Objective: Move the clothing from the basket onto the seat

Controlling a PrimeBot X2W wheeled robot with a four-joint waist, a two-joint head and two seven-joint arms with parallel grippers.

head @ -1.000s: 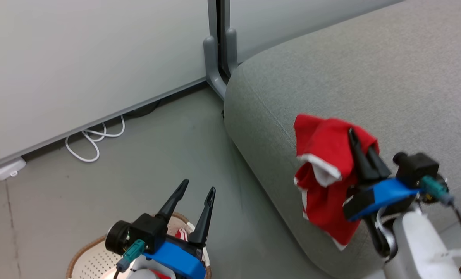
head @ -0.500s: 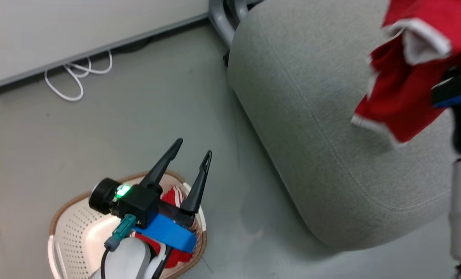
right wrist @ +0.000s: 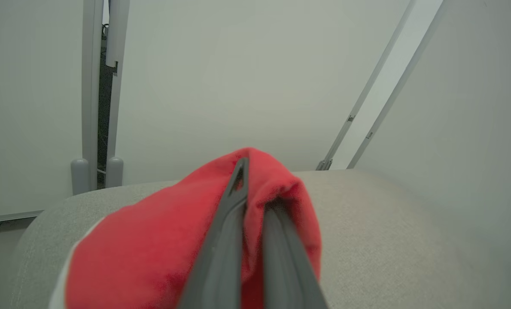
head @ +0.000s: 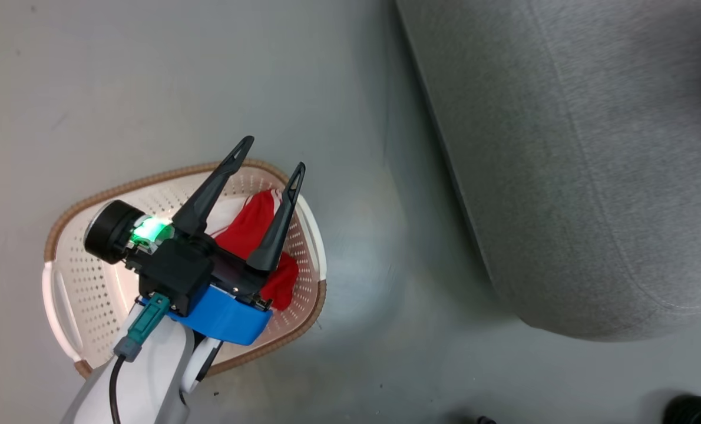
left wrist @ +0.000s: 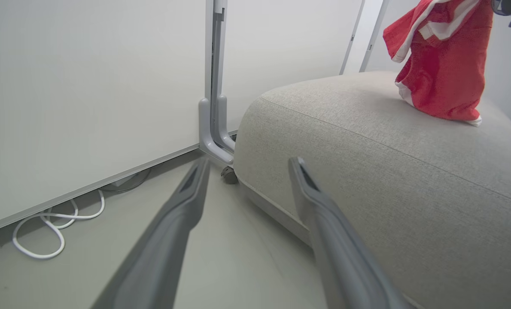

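Two claws: my right claw (right wrist: 255, 189) is clenched on a red garment (right wrist: 152, 244) hanging over the grey seat (left wrist: 367, 171), hem touching it; my left claw (head: 274, 154) gapes wide and empty above the basket (head: 79, 282); a second red garment (head: 250, 227) lies inside it; the basket stands on the floor (head: 150, 88) beside the seat.

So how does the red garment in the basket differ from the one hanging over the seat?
The basket garment lies crumpled in the basket, ungripped, below the open left tool. The hanging garment dangles over the seat, pinched in the shut right tool. Both are red with white trim.
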